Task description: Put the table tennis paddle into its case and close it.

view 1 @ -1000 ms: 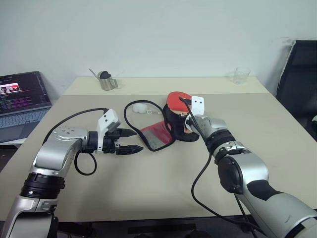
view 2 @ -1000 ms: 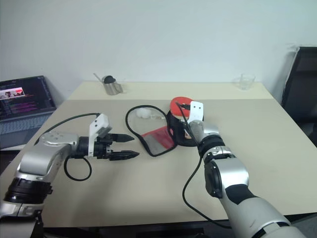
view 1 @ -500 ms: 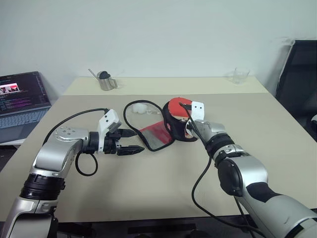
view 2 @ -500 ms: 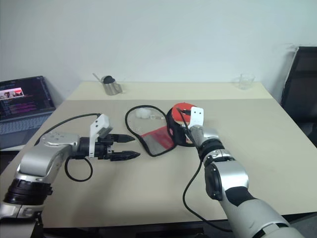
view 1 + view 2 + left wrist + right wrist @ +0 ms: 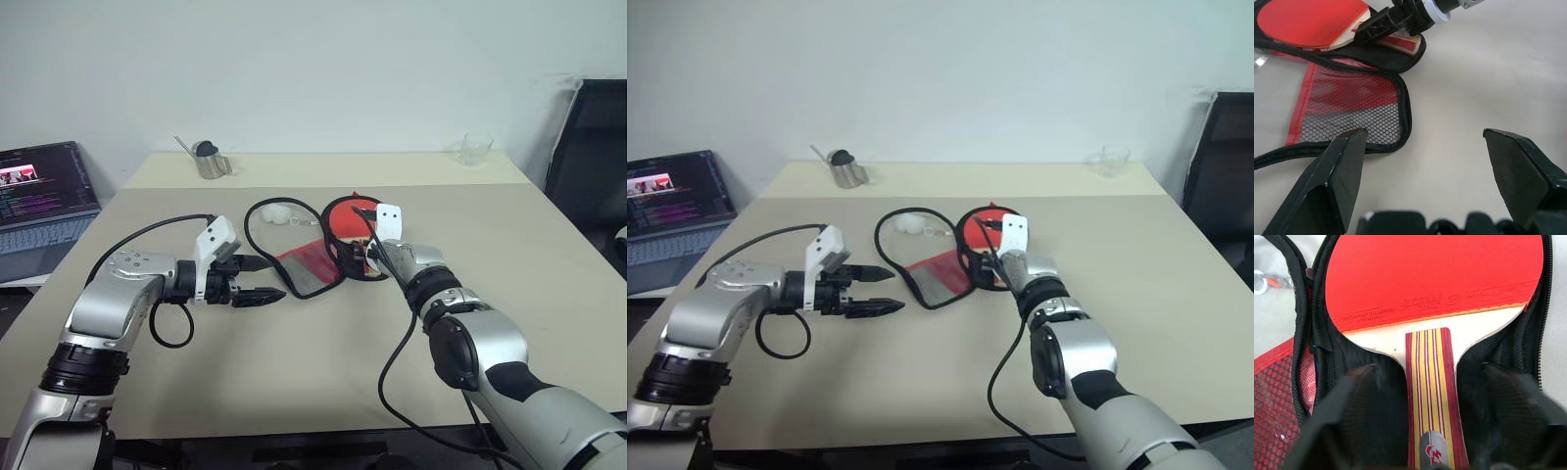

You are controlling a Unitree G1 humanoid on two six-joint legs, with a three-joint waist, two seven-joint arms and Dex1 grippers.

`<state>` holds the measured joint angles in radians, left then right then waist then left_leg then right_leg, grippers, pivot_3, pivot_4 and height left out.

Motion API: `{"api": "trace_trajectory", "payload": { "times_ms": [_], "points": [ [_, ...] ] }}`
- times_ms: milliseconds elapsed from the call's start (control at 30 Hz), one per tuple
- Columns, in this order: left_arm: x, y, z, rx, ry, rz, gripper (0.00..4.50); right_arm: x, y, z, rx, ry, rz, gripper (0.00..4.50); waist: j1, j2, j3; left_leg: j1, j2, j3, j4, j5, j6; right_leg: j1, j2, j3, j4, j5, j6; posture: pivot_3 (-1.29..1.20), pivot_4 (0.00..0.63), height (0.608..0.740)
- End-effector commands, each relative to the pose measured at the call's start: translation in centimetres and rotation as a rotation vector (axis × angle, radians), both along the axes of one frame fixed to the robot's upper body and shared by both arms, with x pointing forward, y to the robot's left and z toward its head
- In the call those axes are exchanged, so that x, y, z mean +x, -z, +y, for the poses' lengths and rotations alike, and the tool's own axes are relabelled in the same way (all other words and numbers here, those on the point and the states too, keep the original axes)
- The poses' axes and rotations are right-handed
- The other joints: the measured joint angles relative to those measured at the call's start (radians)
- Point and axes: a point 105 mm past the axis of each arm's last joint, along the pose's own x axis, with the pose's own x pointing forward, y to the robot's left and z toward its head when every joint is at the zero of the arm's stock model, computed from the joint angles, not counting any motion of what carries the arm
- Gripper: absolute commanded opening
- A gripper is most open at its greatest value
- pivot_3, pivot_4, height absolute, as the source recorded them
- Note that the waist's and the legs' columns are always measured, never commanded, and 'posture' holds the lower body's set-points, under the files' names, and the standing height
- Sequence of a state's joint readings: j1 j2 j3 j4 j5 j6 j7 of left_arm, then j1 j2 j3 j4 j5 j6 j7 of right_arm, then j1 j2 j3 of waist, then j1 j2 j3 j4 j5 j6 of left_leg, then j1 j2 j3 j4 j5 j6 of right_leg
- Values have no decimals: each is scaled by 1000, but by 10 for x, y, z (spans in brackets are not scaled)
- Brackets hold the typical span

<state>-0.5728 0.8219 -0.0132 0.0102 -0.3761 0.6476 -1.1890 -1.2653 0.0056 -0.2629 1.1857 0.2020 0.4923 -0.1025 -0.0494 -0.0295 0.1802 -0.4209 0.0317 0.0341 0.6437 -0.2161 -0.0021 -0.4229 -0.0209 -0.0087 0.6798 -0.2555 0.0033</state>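
While both hands gape: paddle [image 5: 1435, 284] inside unzipped case [image 5: 1366, 105], steel cup [image 5: 210, 162] and laptop [image 5: 44, 196] well apart.

Right wrist view: round red rubber paddle face [image 5: 1432, 276] cut off at frame top, black fabric case [image 5: 1378, 423] cropped at edges. Laptop [image 5: 44, 201] screen text too small to read.

The table tennis paddle [image 5: 1430, 279] shows smooth matt red rubber over a striped wooden handle, inside the case [image 5: 1352, 98] of black cloth and mesh, on a smooth matt counter [image 5: 294, 372].
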Motion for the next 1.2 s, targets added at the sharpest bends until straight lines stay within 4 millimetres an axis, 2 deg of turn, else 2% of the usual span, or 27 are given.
{"api": "trace_trajectory", "payload": {
  "times_ms": [33,100,267,433,600,700,833,1033,1200],
  "points": [
    [0,-11,-3,-2,17,-45,4143,3,-15,6,26,-29,-49,4462,0,0,0,0,0,0,0,0,0,0,0,0,0,0,0,0,150,740],
    [3,-11,-1,-3,3,-53,4143,5,-25,7,6,-62,-79,4462,0,0,0,0,0,0,0,0,0,0,0,0,0,0,0,0,150,740],
    [36,-12,16,-27,-172,-96,4143,2,-67,-5,-13,-173,-168,4462,4,0,0,0,0,0,1,0,0,0,1,-1,0,0,0,0,150,740],
    [66,2,30,-18,-338,-93,4143,-33,-99,-42,-112,-302,-276,4462,24,0,0,-2,-1,-2,1,0,0,0,1,-2,-1,0,1,0,150,740],
    [86,15,30,-13,-421,-53,4143,-62,-104,-84,-196,-303,-281,4462,23,0,0,-4,-2,-2,1,0,0,-1,0,-2,-1,0,1,0,150,740],
    [99,28,29,18,-490,-14,4143,-79,-103,-94,-225,-353,-283,4462,21,0,0,-4,-2,-3,2,0,0,-1,0,-3,-1,0,1,0,150,740],
    [112,43,18,61,-535,20,4143,-82,-100,-104,-248,-319,-271,4462,14,0,0,-3,-2,-1,2,0,0,-1,2,-2,0,-1,3,0,150,740],
    [126,44,-11,33,-542,9,4143,-82,-101,-104,-252,-306,-280,4462,21,-1,0,-3,-2,-2,2,0,0,-1,1,-3,0,-2,3,0,150,740],
    [124,39,-7,8,-525,7,4143,-83,-99,-109,-255,-281,-277,4462,21,-1,0,-5,-3,-2,2,0,0,-1,0,-2,-2,0,2,0,150,740]
  ]
}}
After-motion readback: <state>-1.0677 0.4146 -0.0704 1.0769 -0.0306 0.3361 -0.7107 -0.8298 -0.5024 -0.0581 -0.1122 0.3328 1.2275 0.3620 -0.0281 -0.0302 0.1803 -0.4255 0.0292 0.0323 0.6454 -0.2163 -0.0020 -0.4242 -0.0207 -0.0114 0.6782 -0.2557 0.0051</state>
